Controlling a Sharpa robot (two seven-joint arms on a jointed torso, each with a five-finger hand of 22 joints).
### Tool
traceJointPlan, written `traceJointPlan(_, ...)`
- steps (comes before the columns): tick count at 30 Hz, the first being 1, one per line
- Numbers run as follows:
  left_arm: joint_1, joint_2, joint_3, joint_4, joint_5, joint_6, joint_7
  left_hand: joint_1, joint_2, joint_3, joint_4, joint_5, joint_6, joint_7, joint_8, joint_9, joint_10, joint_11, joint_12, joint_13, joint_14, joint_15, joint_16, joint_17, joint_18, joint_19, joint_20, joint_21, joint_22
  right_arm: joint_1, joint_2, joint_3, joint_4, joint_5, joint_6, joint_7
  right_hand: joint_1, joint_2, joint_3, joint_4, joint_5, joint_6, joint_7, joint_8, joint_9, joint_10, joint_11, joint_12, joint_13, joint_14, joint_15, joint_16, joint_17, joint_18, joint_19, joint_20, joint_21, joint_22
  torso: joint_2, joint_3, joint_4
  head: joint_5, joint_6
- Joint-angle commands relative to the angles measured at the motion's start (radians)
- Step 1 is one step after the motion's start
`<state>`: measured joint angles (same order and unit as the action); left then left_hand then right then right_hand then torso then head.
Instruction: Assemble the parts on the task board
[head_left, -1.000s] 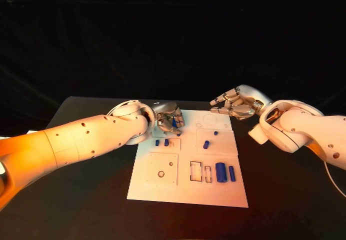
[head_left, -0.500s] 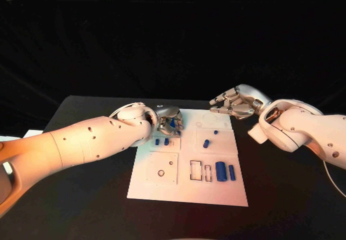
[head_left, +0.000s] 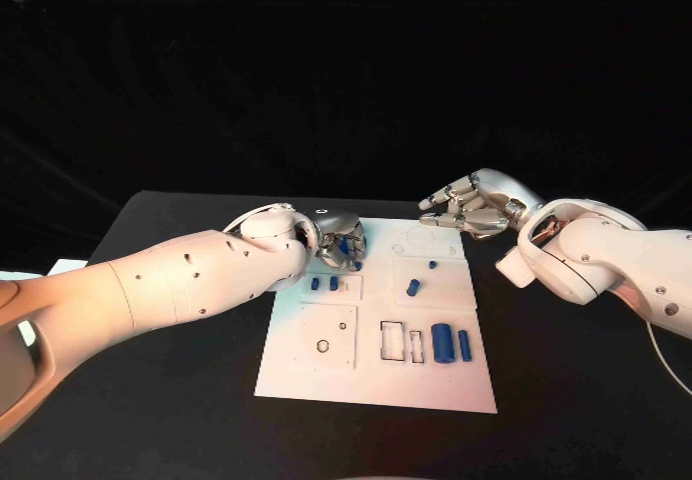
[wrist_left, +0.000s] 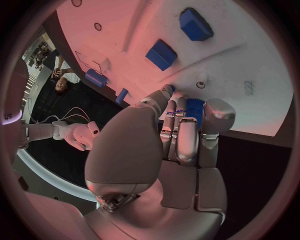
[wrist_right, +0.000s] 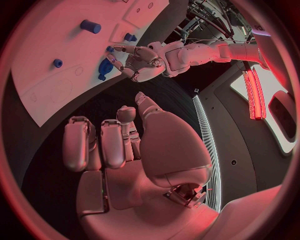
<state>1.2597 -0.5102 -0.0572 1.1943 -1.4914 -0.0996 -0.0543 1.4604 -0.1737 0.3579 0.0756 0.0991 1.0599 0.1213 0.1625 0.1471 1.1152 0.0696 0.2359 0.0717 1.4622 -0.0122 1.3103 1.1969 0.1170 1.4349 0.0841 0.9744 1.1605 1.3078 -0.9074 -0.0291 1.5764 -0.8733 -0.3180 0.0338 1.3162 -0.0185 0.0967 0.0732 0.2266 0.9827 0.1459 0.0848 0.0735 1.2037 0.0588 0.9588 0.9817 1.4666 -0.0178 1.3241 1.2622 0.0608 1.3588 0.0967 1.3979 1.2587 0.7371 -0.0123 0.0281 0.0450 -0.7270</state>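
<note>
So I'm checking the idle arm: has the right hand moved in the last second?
No. In the head view the right hand hovers at the same spot off the task board's far right corner, holding nothing.

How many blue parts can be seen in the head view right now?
8 parts: two side by side near the left hand, one in its fingers, one right by them, two on the board's right half, two nearer its front edge. The hand may hide more.
</note>
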Motion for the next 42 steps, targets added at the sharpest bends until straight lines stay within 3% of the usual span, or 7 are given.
traceJointPlan(1, 0.0, 0.007, 0.001, -0.003, -0.016, 0.028, -0.007, 0.003, 0.009, 0.01, -0.001, -0.002, 0.009, 0.001, -0.005, -0.002, 0.013, -0.001, -0.005, -0.001, 0.006, -0.001, 0.009, 0.004, -0.009, 0.008, 0.001, 0.014, 0.01, -0.001, 0.001, 0.0, 0.001, -0.002, 0.015, 0.008, 0.004, 0.006, -0.001, 0.001, 0.004, -0.002, 0.003, 0.006, -0.001, -0.004, 0.001, -0.004, 0.0, 0.037, 0.003, -0.002, 0.0, 0.013, -0.005, -0.001, -0.004, 0.0, 0.001, -0.0001, -0.0003, 0.0, -0.002)
traceJointPlan(10, 0.0, 0.014, -0.001, -0.001, -0.016, 0.055, -0.005, -0.006, 0.0, 0.027, -0.01, -0.005, 0.019, -0.003, -0.015, -0.007, 0.042, -0.009, -0.009, 0.001, 0.019, -0.007, 0.037, 0.029, -0.026, 0.032, -0.004, 0.122, 0.09, -0.001, 0.002, 0.0, 0.001, 0.0, 0.016, 0.007, 0.004, 0.006, -0.001, 0.001, 0.004, -0.002, 0.003, 0.006, -0.001, -0.004, 0.001, -0.004, 0.0, 0.037, 0.003, -0.002, 0.0, 0.013, -0.005, -0.001, -0.004, 0.0, 0.0, 0.0007, 0.0002, 0.001, -0.003)
traceJointPlan(15, 0.0, 0.014, -0.002, 0.0, -0.016, 0.066, -0.007, -0.009, -0.001, 0.03, -0.012, -0.006, 0.02, -0.005, -0.017, -0.008, 0.045, -0.011, -0.011, 0.001, 0.02, -0.009, 0.038, 0.027, -0.029, 0.036, -0.005, 0.14, 0.103, -0.001, 0.002, 0.0, 0.001, 0.001, 0.017, 0.007, 0.005, 0.007, 0.0, 0.001, 0.005, -0.002, 0.003, 0.007, -0.001, -0.001, 0.001, 0.0, 0.003, 0.037, 0.003, -0.001, 0.001, 0.013, -0.005, -0.001, -0.004, 0.0, 0.0, -0.0005, 0.0024, -0.001, -0.005)
traceJointPlan(20, 0.0, 0.016, -0.002, -0.003, -0.016, 0.073, -0.011, -0.012, -0.003, 0.032, -0.012, -0.006, 0.019, -0.004, -0.02, -0.009, 0.044, -0.01, -0.015, 0.0, 0.02, -0.009, 0.037, 0.023, -0.029, 0.036, -0.006, 0.145, 0.107, -0.001, 0.003, 0.0, 0.001, 0.001, 0.017, 0.007, 0.005, 0.007, 0.0, 0.001, 0.005, -0.002, 0.003, 0.007, -0.001, -0.001, 0.001, 0.0, 0.003, 0.037, 0.003, -0.001, 0.001, 0.013, -0.005, -0.001, -0.004, 0.0, 0.0, -0.0002, 0.0001, 0.002, -0.005)
traceJointPlan(26, 0.0, 0.021, -0.003, -0.008, -0.016, 0.085, -0.015, -0.008, 0.011, 0.053, -0.021, -0.008, 0.031, -0.002, -0.022, -0.01, 0.058, -0.011, -0.019, 0.002, 0.023, -0.009, 0.044, 0.027, -0.031, 0.035, -0.006, 0.157, 0.12, -0.001, 0.004, 0.0, 0.001, 0.001, 0.017, 0.007, 0.005, 0.007, 0.0, 0.001, 0.005, -0.002, 0.003, 0.007, -0.001, -0.001, 0.001, 0.0, 0.003, 0.037, 0.003, -0.001, 0.001, 0.013, -0.005, -0.001, -0.004, 0.0, 0.0, 0.0004, -0.0008, 0.001, -0.006)
traceJointPlan(34, 0.0, 0.026, -0.003, -0.017, -0.014, 0.07, -0.012, 0.004, 0.041, 0.093, -0.045, -0.025, 0.082, -0.01, -0.009, -0.003, 0.114, -0.025, -0.016, 0.013, 0.034, -0.021, 0.063, 0.046, -0.039, 0.045, -0.014, 0.213, 0.162, -0.001, 0.005, 0.0, 0.002, 0.001, 0.017, 0.007, 0.005, 0.009, 0.0, 0.002, 0.007, -0.001, 0.003, 0.007, -0.001, 0.0, 0.001, 0.003, 0.006, 0.037, 0.003, -0.002, 0.001, 0.013, -0.005, -0.001, -0.004, 0.0, 0.0, 0.0013, 0.0001, 0.001, -0.006)
traceJointPlan(42, 0.0, 0.018, 0.003, -0.007, 0.022, 0.023, -0.005, -0.004, 0.043, 0.112, -0.059, -0.026, 0.087, -0.001, -0.017, -0.005, 0.122, -0.021, -0.033, 0.016, 0.037, -0.019, 0.063, 0.042, -0.041, 0.047, -0.016, 0.222, 0.171, -0.001, 0.005, 0.0, 0.002, 0.001, 0.017, 0.008, 0.005, 0.01, 0.001, 0.002, 0.008, 0.0, 0.003, 0.007, -0.001, 0.001, 0.001, 0.004, 0.006, 0.037, 0.003, -0.002, 0.001, 0.013, -0.005, -0.001, -0.005, -0.001, 0.0, -0.0001, -0.0007, -0.001, -0.005)
